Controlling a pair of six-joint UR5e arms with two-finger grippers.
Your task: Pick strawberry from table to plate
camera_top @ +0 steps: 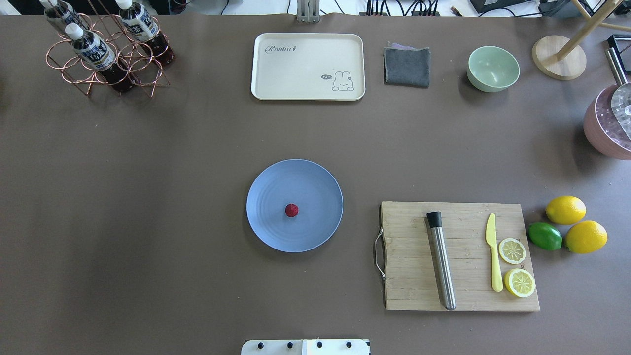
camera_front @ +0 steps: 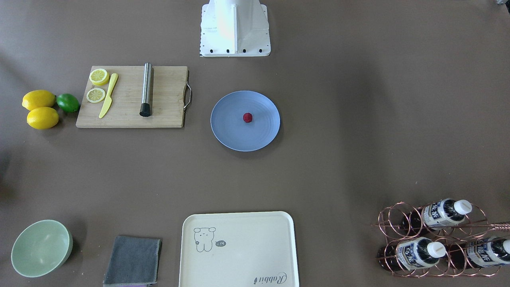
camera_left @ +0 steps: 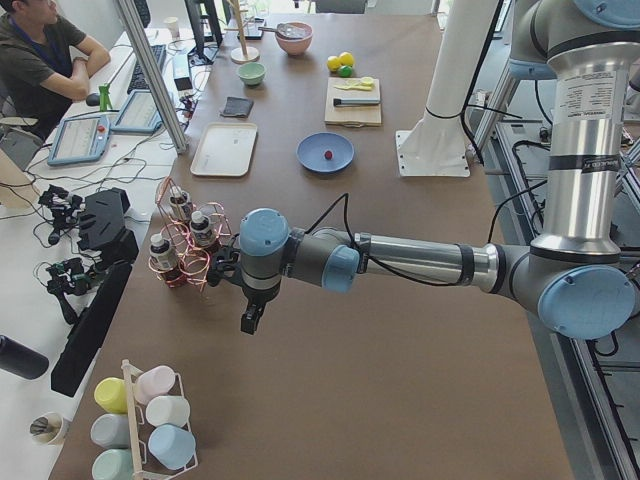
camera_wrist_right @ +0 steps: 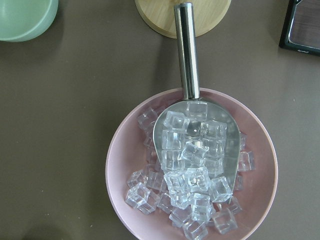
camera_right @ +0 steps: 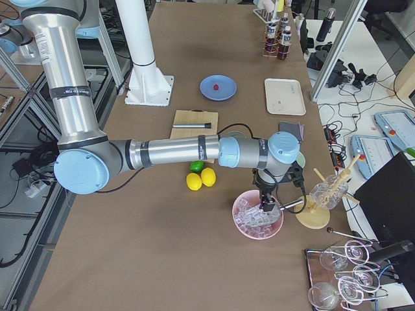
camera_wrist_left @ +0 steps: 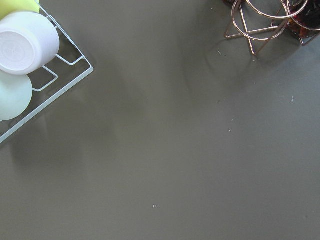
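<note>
The small dark red strawberry [camera_front: 247,117] [camera_top: 291,210] lies near the middle of the light-blue plate [camera_front: 231,133] [camera_top: 318,187], which sits on the brown table [camera_top: 148,197]. Neither gripper is near it. My left gripper [camera_left: 250,320] hangs over bare table beside the copper bottle rack [camera_left: 185,245], far from the plate [camera_left: 312,150]. At the table's other end, my right gripper [camera_right: 268,206] hangs over the pink bowl of ice [camera_right: 257,215]. Both show only in the side views, so I cannot tell whether they are open or shut.
A wooden cutting board [camera_top: 463,296] with a steel muddler, yellow knife and lemon slices lies right of the plate, two lemons and a lime [camera_top: 544,235] beyond it. A cream tray [camera_top: 308,66], grey cloth, green bowl [camera_top: 493,68] and bottle rack [camera_top: 106,54] line the far edge.
</note>
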